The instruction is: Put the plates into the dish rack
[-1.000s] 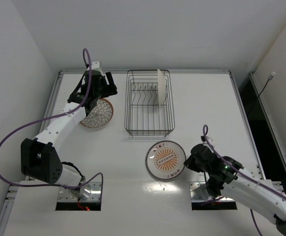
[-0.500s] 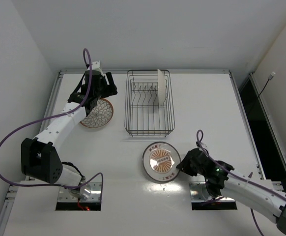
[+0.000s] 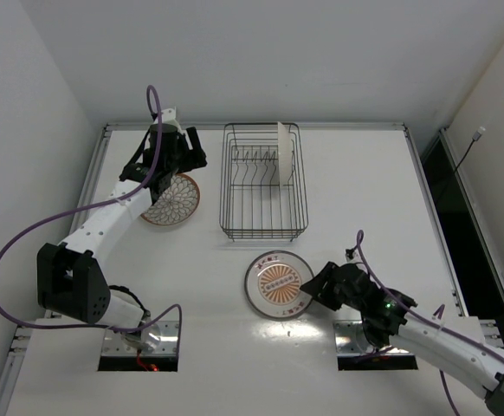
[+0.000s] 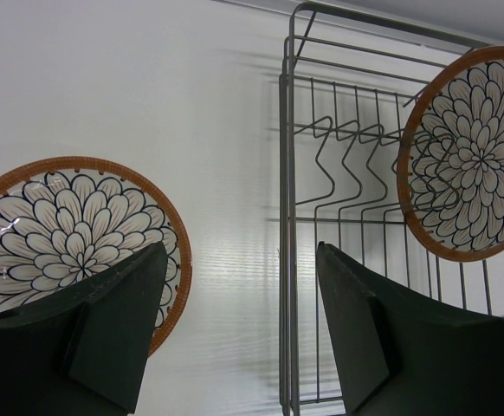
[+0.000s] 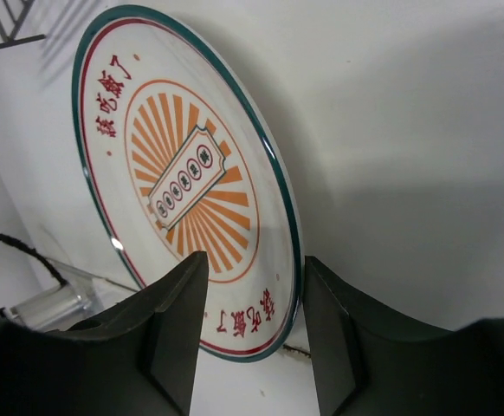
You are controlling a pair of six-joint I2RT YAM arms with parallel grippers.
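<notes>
A flower-patterned plate [image 3: 172, 200] [image 4: 70, 227] lies flat on the table left of the dish rack [image 3: 264, 180] [image 4: 290, 260]. My left gripper [image 3: 179, 159] [image 4: 239, 325] hangs open above that plate's far edge, holding nothing. A second flower plate [image 3: 284, 152] [image 4: 470, 154] stands upright among the rack's tines. A third plate [image 3: 278, 284] [image 5: 183, 178], green-rimmed with an orange sunburst, lies in front of the rack. My right gripper [image 3: 313, 291] [image 5: 252, 325] is open at its near right rim, one finger [image 5: 170, 334] over the face, the other finger [image 5: 343, 342] just outside the rim.
The table's raised edge [image 3: 252, 126] runs behind the rack and down both sides. Two arm base plates [image 3: 139, 347] sit at the near edge. A purple cable [image 3: 27, 238] loops out from the left arm.
My right gripper has gone from shut to open and shifted left and nearer with the sunburst plate, which slid a little left. The left arm has not moved.
</notes>
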